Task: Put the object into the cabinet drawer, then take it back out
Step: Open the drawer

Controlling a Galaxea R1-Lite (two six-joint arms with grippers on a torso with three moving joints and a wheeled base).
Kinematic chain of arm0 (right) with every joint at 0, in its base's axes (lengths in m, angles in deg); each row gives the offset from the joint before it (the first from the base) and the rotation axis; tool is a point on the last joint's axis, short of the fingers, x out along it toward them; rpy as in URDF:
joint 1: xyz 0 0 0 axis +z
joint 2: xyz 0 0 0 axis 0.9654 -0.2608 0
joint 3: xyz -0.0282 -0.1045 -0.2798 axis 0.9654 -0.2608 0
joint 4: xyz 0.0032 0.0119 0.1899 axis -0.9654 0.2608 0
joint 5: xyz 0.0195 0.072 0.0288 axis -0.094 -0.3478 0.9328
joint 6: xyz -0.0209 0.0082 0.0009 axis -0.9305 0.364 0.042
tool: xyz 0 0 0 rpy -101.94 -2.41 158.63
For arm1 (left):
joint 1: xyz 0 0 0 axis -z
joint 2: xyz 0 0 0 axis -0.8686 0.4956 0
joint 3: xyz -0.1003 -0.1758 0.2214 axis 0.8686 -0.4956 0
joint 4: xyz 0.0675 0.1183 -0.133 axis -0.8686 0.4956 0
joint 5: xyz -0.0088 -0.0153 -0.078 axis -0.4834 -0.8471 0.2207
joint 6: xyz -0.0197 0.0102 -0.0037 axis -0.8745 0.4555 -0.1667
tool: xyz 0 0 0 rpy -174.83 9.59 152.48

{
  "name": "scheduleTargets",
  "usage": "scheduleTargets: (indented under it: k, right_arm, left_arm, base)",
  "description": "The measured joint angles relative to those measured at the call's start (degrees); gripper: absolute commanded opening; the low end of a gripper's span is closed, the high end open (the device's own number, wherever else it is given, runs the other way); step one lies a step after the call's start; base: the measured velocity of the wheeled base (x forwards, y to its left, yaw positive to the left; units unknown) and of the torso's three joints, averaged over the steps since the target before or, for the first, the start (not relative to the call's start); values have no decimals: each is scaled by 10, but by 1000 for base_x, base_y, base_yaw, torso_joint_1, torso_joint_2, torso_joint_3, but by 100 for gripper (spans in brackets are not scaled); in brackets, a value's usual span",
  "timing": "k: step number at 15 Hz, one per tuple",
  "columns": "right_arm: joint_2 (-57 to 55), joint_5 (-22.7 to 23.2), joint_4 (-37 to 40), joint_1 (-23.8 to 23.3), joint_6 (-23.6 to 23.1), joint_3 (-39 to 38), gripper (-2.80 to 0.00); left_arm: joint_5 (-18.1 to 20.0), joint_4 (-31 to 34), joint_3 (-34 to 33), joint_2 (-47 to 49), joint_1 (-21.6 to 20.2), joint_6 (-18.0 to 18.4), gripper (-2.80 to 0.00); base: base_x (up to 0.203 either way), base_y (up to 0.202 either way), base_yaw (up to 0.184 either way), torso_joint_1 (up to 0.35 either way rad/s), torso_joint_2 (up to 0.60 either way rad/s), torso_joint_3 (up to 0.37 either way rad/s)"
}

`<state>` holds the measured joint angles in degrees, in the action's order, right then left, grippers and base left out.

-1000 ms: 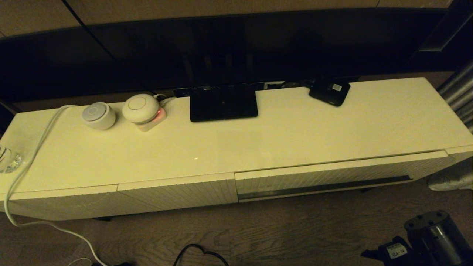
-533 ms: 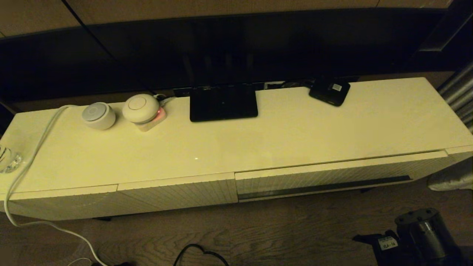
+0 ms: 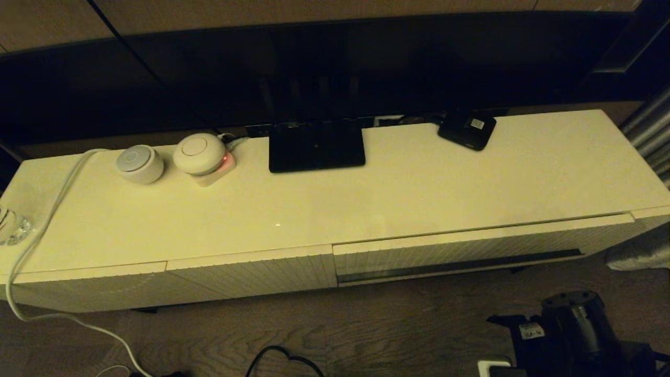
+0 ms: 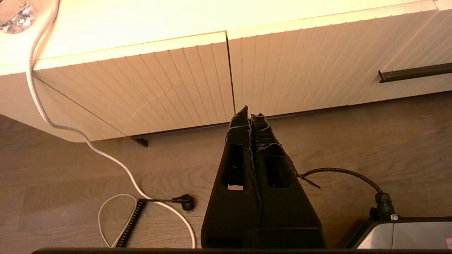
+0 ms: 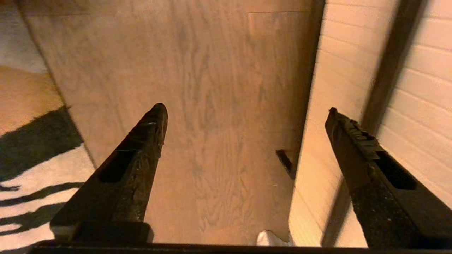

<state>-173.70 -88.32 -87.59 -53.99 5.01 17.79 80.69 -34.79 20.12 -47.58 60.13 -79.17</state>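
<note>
The wide, shallow cream-white cabinet drawer (image 3: pixel 471 254) with its finely ribbed front and long dark horizontal slot sits pushed in under the front right edge of the long cream cabinet top (image 3: pixel 408 199); its inside is hidden, so what it holds cannot be told. The black folding umbrella shows in no view, and where it lies cannot be told. Beside the drawer, toward the left end, is a narrower ribbed front (image 3: pixel 251 275) with no slot.

The right gripper (image 5: pixel 243 113) hangs low over the wooden floor (image 5: pixel 212 106) just beside the ribbed front, its two black fingers spread wide apart with nothing between them. The left gripper (image 4: pixel 249 114) is above the floor before the seam between the two fronts, fingers pressed together and empty.

Along the cabinet top's back edge rest a small flat black box with a white label (image 3: pixel 467 130) and two round white devices (image 3: pixel 170 157).

Compared with a second ago, the right arm's dark wrist (image 3: pixel 570 324) at the lower right has shifted leftward and slightly up in the head view; the drawer has stayed closed.
</note>
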Motion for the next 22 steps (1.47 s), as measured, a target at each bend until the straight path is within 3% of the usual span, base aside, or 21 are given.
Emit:
scheduleTargets:
  k: [22]
  right_arm:
    - [-87,23,-51,-46,0,93,0]
  left_arm:
    - [0,0,0,0,0,0,-280]
  base:
    - [0,0,0,0,0,0]
